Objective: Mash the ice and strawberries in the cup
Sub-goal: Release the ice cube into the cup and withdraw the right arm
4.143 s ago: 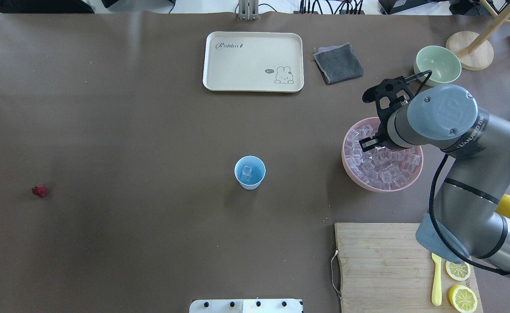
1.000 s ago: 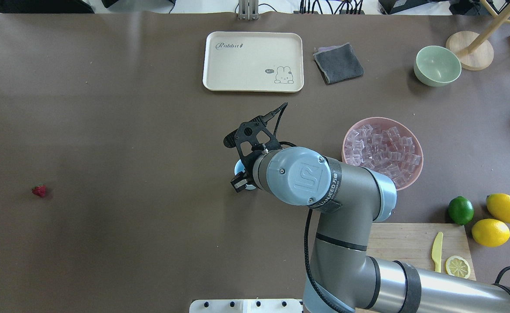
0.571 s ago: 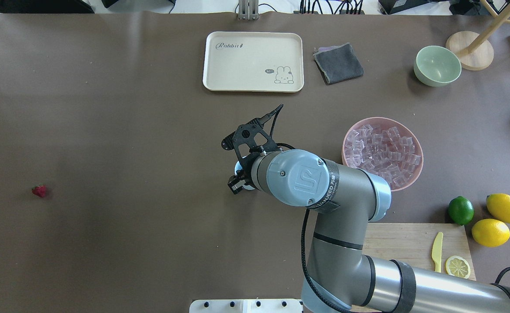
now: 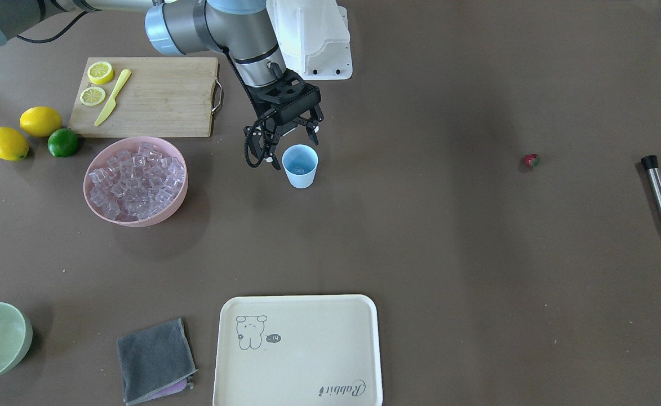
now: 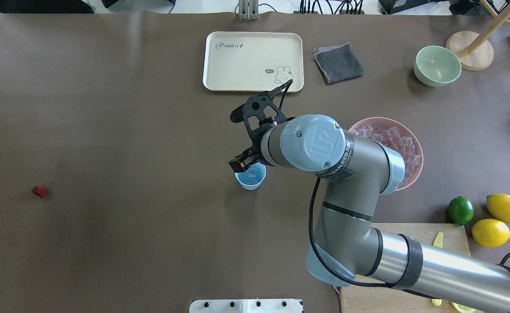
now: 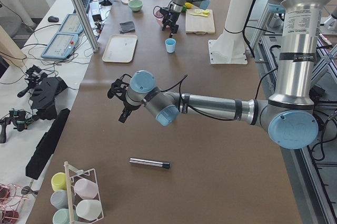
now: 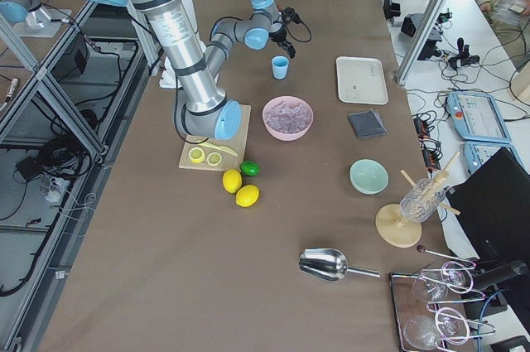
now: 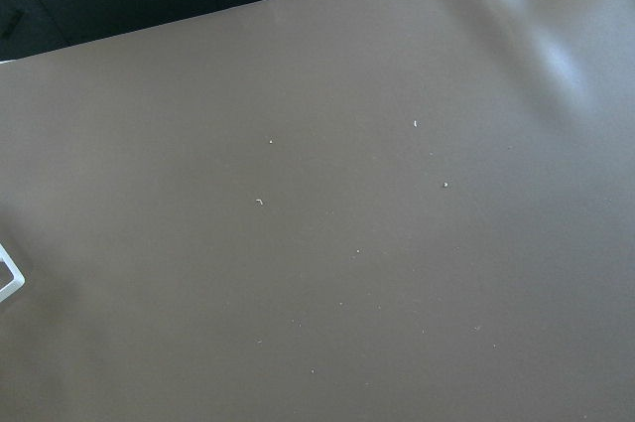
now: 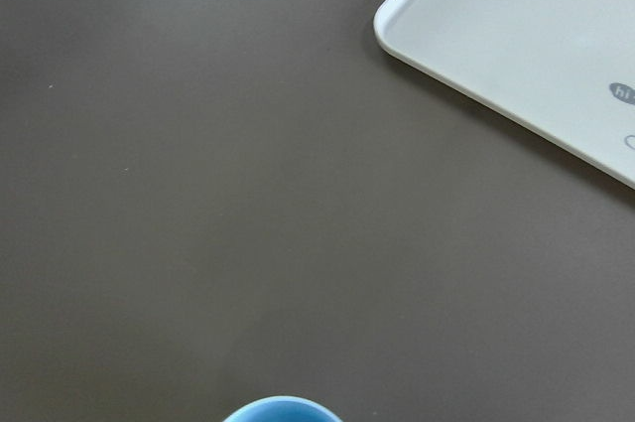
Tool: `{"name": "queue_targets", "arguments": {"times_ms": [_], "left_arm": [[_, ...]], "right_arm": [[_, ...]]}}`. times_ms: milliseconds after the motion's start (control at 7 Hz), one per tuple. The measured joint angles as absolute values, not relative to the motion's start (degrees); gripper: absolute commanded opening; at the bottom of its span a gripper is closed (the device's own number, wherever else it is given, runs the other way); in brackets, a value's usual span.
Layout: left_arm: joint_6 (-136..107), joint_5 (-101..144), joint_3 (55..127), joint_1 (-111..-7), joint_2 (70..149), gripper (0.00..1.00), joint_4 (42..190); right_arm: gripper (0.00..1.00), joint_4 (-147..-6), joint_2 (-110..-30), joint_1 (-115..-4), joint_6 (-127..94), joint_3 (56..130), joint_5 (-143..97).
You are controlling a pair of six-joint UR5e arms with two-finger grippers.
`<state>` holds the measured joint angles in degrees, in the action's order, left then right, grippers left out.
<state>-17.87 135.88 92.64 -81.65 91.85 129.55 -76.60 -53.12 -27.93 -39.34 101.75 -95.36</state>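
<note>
Noting the right gripper spread wide and empty, just above the light-blue cup mid-table; we see one ice cube inside. More ice heaps the pink bowl. The strawberry lies well apart. The left gripper is wide open and empty.

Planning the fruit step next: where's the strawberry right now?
Overhead view: the strawberry lies alone at far left, well left of the cup.
</note>
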Motion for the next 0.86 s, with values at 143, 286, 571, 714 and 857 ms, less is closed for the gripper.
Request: {"name": "queue_targets", "arguments": {"times_ms": [143, 286, 571, 714, 857], "left_arm": [[-17.9, 138.0, 92.7, -81.7, 91.9, 0.98, 129.4], [-17.9, 139.5, 93.0, -81.8, 91.9, 0.98, 129.2], [-18.7, 140.3, 93.5, -81.8, 92.2, 0.98, 127.9], [-19.0, 140.3, 94.0, -81.3, 92.4, 0.98, 127.7], [-19.1, 140.2, 94.9, -80.0, 92.4, 0.98, 127.7]], "right_arm": [[1.00, -76.7, -53.6, -31.8, -39.3, 101.9, -100.3], [1.00, -76.7, -54.8, -35.9, -39.3, 102.4, -105.3], [1.00, -76.7, -58.9, -46.1, -37.7, 103.9, -114.3], [1.00, -76.7, -61.2, -50.5, -36.0, 104.3, -117.3], [1.00, -76.7, -63.1, -54.4, -33.8, 104.5, -119.6]]}}
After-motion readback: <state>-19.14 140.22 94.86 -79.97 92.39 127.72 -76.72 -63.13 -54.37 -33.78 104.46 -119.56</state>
